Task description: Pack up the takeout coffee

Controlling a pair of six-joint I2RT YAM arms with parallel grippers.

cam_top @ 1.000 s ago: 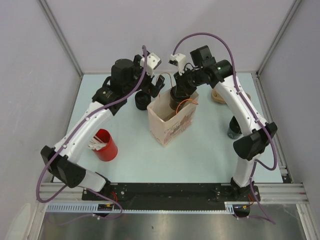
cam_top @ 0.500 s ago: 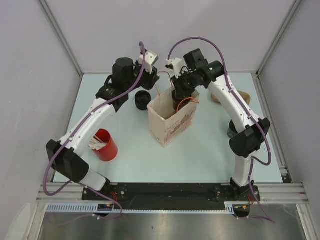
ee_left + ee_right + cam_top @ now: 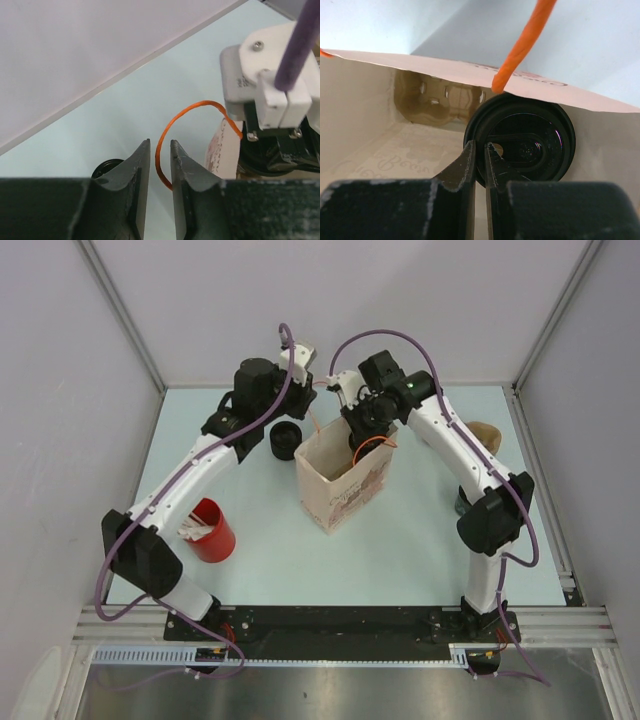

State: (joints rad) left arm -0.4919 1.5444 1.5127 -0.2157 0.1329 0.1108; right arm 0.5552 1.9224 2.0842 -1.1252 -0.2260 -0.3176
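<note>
From above, the paper bag (image 3: 345,490) stands open in the middle of the bench (image 3: 420,530), a little toward the far edge. The right pincer (image 3: 358,438) reaches down into its mouth, while the left pincer (image 3: 312,390) hangs just beyond the bag's far left corner. A black round object (image 3: 285,440) sits just left of the bag. A red cup (image 3: 212,532) holding white sticks stands toward the near left corner, and a brown object (image 3: 483,433) lies by the right edge. In the left wrist view, the left pincer's fingers (image 3: 135,170) stand close together with a narrow slit between them. The bag's orange handle (image 3: 161,140) loops down into that slit, but whether it is pinched cannot be told. In the right wrist view, the coffee cup (image 3: 525,145) sits inside the bag against one wall, its black lid facing the camera. The right pincer is closed on the lid's rim, one finger outside and one inside. A cardboard carrier (image 3: 440,100) lies at the bag's bottom, and a second orange handle (image 3: 520,45) crosses above the bag's edge.
</note>
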